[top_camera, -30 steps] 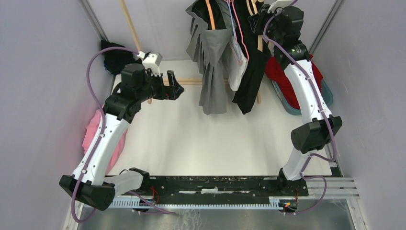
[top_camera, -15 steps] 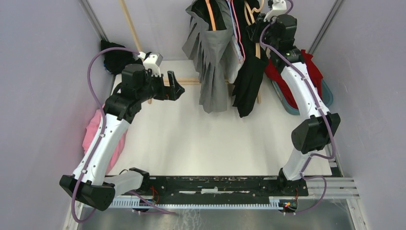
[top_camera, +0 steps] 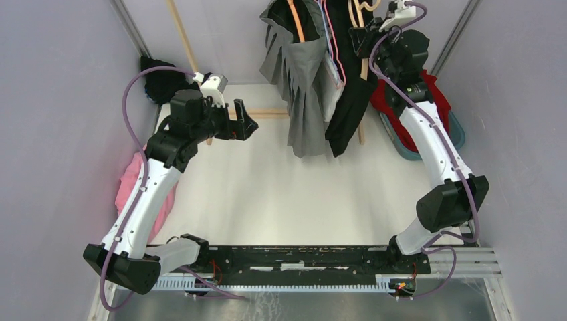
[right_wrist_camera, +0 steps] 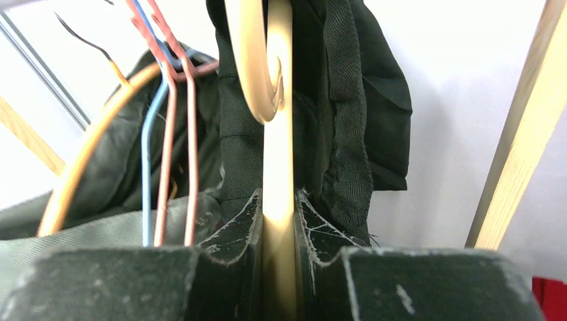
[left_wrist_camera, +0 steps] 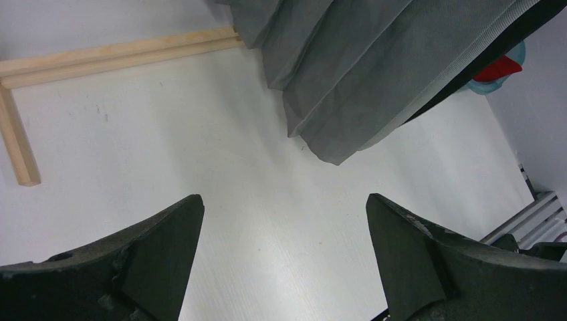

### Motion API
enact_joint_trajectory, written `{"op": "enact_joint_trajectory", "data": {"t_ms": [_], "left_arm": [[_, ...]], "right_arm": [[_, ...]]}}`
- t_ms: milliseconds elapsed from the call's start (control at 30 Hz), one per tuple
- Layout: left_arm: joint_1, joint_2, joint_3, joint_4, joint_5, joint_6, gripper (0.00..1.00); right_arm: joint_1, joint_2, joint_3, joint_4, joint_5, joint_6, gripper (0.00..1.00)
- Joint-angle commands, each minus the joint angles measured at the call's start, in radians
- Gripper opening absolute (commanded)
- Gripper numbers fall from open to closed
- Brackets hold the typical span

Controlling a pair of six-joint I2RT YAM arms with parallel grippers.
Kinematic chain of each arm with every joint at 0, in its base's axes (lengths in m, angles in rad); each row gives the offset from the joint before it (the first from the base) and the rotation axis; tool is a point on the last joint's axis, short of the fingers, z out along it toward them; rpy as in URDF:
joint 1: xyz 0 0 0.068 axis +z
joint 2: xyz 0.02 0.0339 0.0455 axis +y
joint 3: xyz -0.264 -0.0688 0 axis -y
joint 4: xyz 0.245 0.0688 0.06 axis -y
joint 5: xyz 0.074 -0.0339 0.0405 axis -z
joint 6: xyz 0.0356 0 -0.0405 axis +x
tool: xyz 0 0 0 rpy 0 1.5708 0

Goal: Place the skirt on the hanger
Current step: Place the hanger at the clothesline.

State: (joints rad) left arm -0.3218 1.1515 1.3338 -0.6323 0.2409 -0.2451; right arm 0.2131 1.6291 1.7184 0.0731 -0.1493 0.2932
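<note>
Right hand (right_wrist_camera: 279, 204), hanger (right_wrist_camera: 278, 154): further right

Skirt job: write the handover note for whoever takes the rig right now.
Right gripper: shut on the cream hanger, high at the back.
Left gripper: open, empty, above the table, facing the grey skirt.
Things: black garment draped on the cream hanger; grey skirt on an orange hanger beside it.
Done: the black garment looks to be on its hanger.
Left: whether the hook rests on anything does not show; check that, then release.
</note>
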Motion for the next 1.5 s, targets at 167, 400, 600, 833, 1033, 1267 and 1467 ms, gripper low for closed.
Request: {"op": "enact_joint_trajectory", "data": {"t_ms": [167, 400, 600, 833, 1033, 1267, 1467], "left_arm": [[0.004, -0.016, 0.002, 0.043, 0.023, -0.026, 0.98], [0.004, -0.019, 0.016, 0.03, 0.017, -0.021, 0.98], [0.003, -0.021, 0.022, 0.022, 0.011, -0.016, 0.98], [0.004, -0.021, 0.025, 0.019, 0.007, -0.011, 0.98], [0.004, -0.019, 0.021, 0.019, 0.006, -0.008, 0.98], [0.004, -0.018, 0.016, 0.024, 0.01, -0.009, 0.98], [0.005, -0.02, 0.014, 0.026, 0.01, -0.01, 0.97]], "right_arm": [[-0.003, 0.015, 0.131, 0.189, -0.007, 0.041, 0.02], [-0.004, 0.113, 0.216, 0.16, -0.013, 0.068, 0.02], [-0.003, 0.178, 0.265, 0.158, -0.017, 0.097, 0.02], [-0.003, 0.236, 0.319, 0.141, -0.033, 0.117, 0.02], [-0.004, 0.213, 0.262, 0.218, -0.043, 0.129, 0.02], [-0.003, 0.191, 0.25, 0.254, -0.034, 0.132, 0.02], [-0.003, 0.206, 0.281, 0.254, -0.038, 0.143, 0.02]]}}
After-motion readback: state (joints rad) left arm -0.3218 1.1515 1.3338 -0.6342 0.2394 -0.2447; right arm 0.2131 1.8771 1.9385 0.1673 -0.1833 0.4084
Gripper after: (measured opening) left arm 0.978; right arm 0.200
